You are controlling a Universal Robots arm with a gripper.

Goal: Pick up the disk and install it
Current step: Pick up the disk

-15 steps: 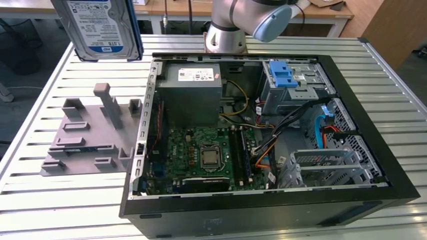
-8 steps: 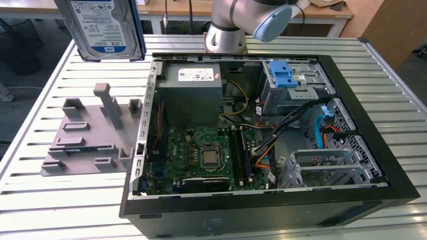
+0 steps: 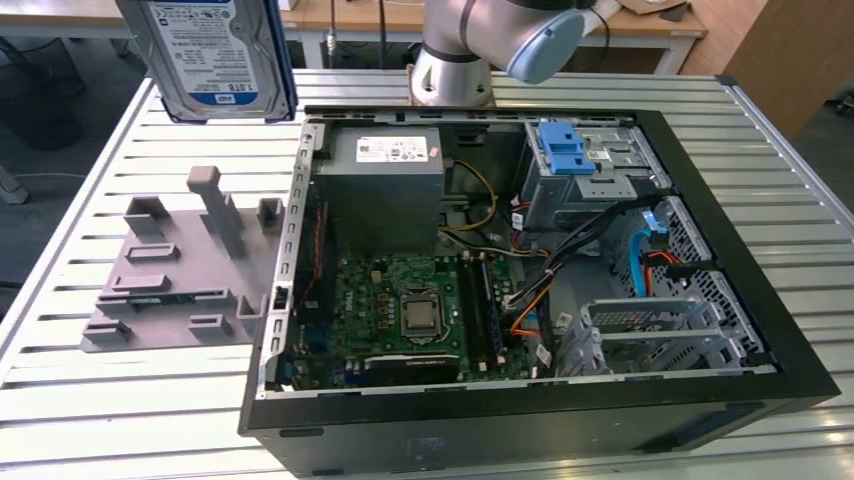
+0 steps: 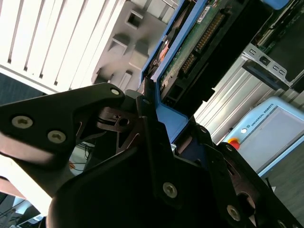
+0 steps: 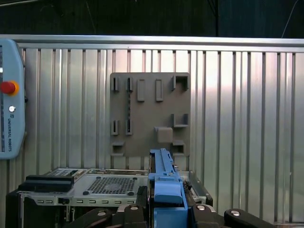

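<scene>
Disk (image 3: 214,60) hangs at the upper left of the exterior view, label facing the camera, high above the slatted table (image 3: 120,420) and the grey holder plate (image 3: 174,265). The height likely keeps it clear of the plate's posts.

In the first wrist view the claw (image 5: 166,199) pinches the disk edge-on by its blue rail, probably to keep it square for sliding.

Open computer case (image 3: 747,330) sits centre-right. The drive bay (image 3: 587,160) is toward the upper right of the frame.

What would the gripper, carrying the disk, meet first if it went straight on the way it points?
With the disk leading, probably the grey fixture plate on the slatted table; depth is unclear.
</scene>
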